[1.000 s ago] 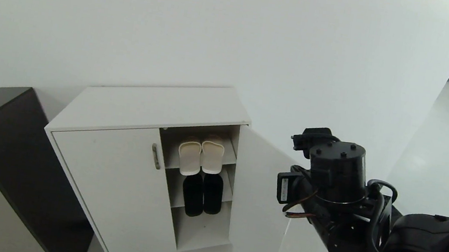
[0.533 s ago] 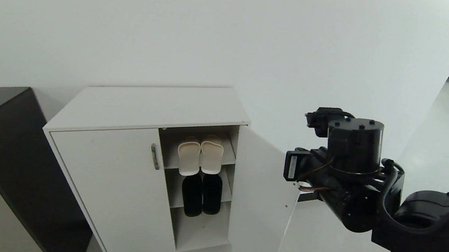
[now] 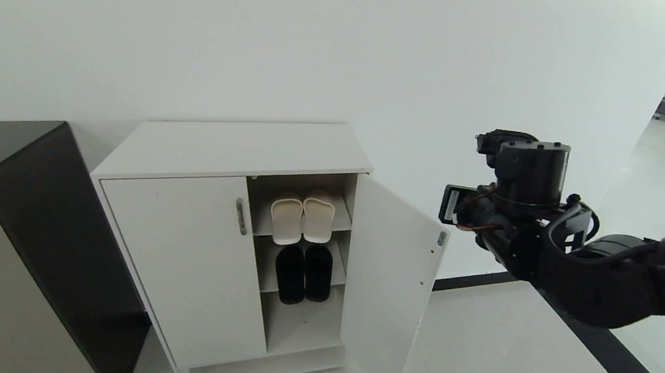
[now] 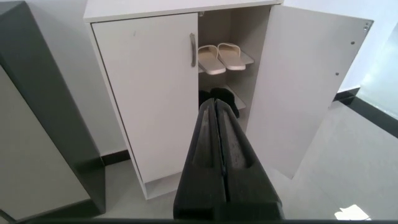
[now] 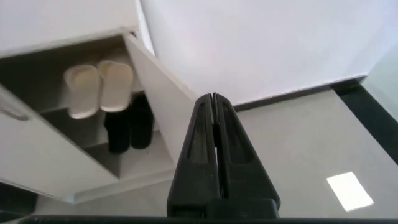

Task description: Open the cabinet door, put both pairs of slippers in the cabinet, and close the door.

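Two grippers, both w/ jaws pressed together & holding nothing: left gripper (image 4: 216, 102) sits in front of the cabinet, aimed at its open half. Right gripper (image 5: 213, 98) hangs on the outer side of the open door (image 3: 392, 271), near its free top corner, not touching. Both pairs look shelved, so closing is prob. all that's left. Beige slippers (image 3: 302, 218) lie on the top shelf and black slippers (image 3: 303, 272) on the shelf below, inside the white cabinet (image 3: 235, 148). Heels of each pair seem to stick out past the shelf front. Risks: door may catch those heels & stop short, or knock a pair off. A push w/ narrow closed fingers close to the door's edge could slide off it. Too hard a shove & the door may bounce back open. Room: bare floor (image 3: 508, 364) right of the door gives the right arm plenty of sweep. Left door (image 3: 182, 256) is shut; dark cabinet (image 3: 14, 215) stands just beside the white one on the left, wall (image 3: 326, 38) right behind.
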